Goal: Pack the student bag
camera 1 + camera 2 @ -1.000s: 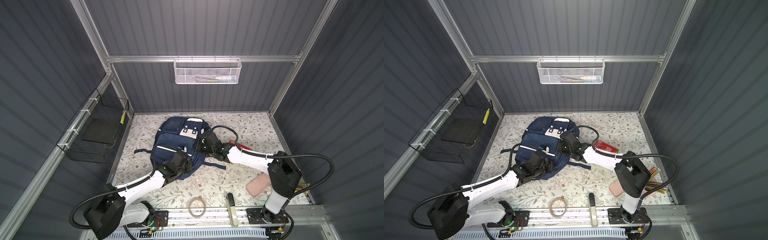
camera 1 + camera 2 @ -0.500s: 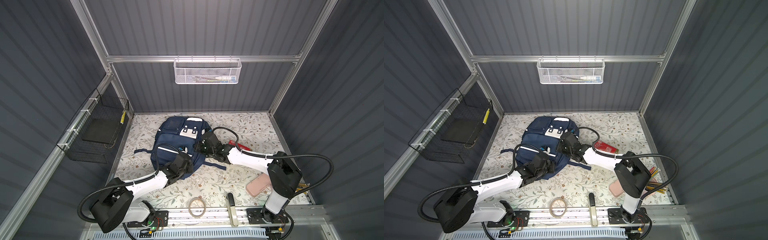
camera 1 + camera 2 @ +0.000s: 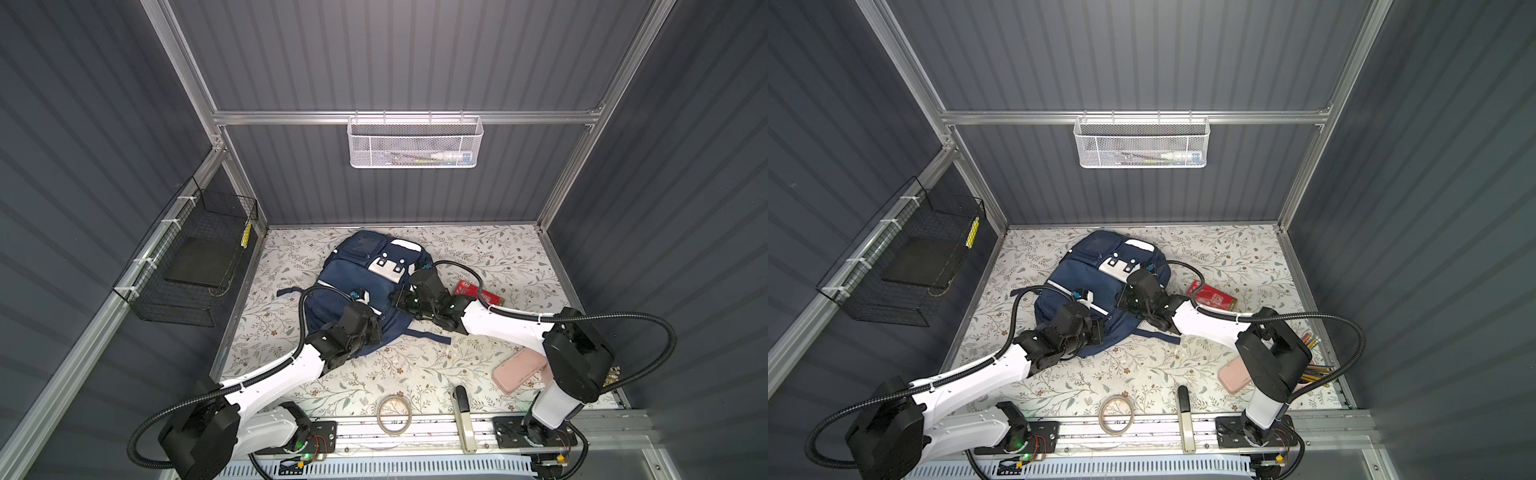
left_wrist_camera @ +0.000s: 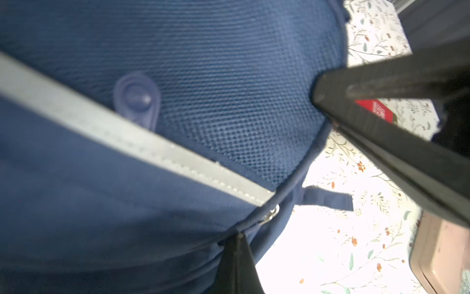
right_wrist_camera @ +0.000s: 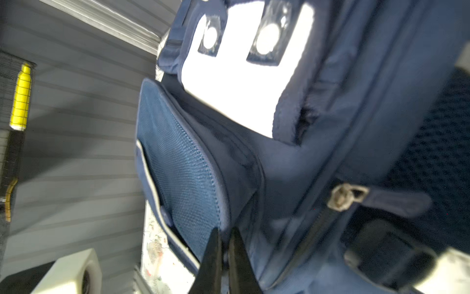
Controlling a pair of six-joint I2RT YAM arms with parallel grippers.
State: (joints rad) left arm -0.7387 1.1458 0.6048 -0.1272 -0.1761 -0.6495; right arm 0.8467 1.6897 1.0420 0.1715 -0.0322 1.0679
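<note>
Both arms are down on the student bag (image 3: 353, 286), which lies flat on the floral surface (image 3: 478, 249) toward the back, left of centre, white patches at its far end. The left gripper (image 4: 237, 236) has its jaws closed, and they appear to pinch the seam ridge low on the bag, just beside a small metal zipper pull (image 4: 272, 212) at the end of the grey reflective stripe (image 4: 127, 135). The right gripper (image 5: 225, 234) is closed too, nipping the piped edge of the mesh front pocket, with a zipper slider (image 5: 340, 196) near it on the main seam.

My read: this is the opening step, two pinches set to spread or steady the fabric. The pinches look shallow, right on the edges, so a hard tug could let the cloth slip out. Best to pull slowly, in opposite directions along the zip line, lifting only a little so the bag does not slide across the surface. Nothing looks packed yet: the pink pencil case (image 3: 519, 372), the red packet (image 3: 478, 291) and the tape roll (image 3: 394, 409) wait outside.
</note>
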